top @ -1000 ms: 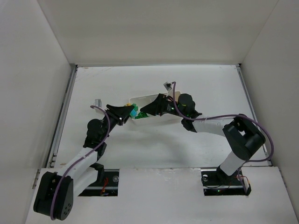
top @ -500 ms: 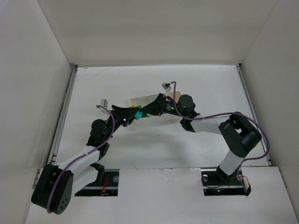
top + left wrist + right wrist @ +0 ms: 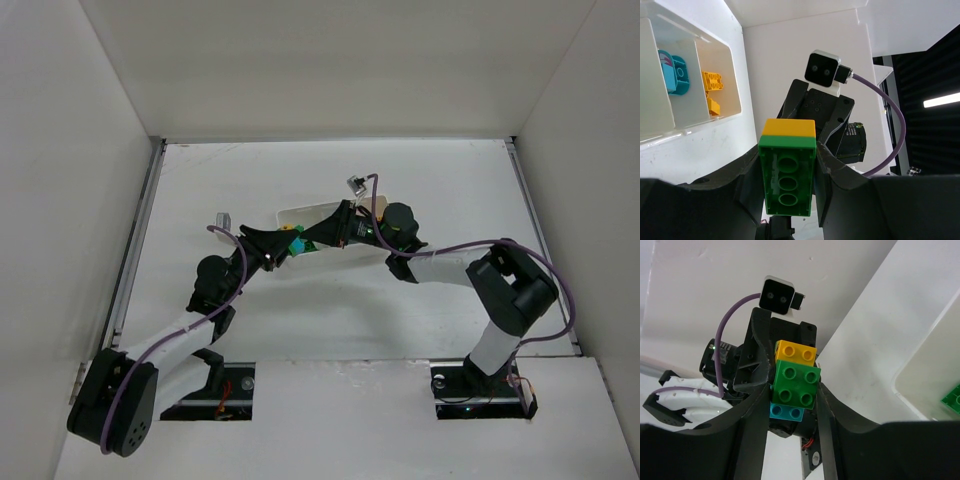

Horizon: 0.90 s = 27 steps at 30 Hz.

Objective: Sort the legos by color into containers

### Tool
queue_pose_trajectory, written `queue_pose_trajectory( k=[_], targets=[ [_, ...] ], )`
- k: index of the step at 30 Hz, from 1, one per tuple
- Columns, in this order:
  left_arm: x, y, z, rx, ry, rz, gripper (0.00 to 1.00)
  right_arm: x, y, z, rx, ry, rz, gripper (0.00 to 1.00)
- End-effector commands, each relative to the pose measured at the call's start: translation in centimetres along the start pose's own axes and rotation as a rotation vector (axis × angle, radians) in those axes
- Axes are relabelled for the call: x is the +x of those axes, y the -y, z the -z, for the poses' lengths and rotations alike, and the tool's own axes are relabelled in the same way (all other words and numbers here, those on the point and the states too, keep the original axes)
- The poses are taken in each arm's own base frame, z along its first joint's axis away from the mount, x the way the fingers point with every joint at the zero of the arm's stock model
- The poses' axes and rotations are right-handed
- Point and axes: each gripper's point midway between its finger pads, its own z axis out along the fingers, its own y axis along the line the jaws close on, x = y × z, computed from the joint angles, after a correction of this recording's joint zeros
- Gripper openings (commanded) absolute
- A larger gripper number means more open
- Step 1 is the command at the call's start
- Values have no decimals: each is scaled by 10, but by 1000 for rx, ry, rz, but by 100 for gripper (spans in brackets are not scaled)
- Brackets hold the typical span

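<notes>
A white bench (image 3: 300,320) lies between three plain white walls (image 3: 340,60). A thin metal rail (image 3: 135,250) runs along its left edge.

no legible text or labels

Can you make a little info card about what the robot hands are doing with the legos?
held: lego stack, green with yellow and cyan bricks
left gripper: jaws shut on the stack
right gripper: jaws shut on the same stack
tray: cyan piece in one compartment, yellow bricks in the next, green brick also inside
</notes>
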Motion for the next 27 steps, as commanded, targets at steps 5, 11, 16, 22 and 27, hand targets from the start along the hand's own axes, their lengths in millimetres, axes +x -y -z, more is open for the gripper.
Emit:
queue_pose_trajectory(
  k=[5,11,16,22,27],
  targets=[
    [-2,14,2,60,9,-20,33,-11,-12,-1,-57,46,61,39],
    [-12,10,3,36,42,-30,45,-15,-5,1,-34,60,56,37],
    [-18,8,6,20,67,-51,45,-18,-3,3,-27,69,54,37],
    [-14,6,5,7,57,-66,42,-18,1,3,-20,70,44,38],
    [-7,2,5,0,35,-70,41,-18,2,3,-17,72,43,38]
  ],
)
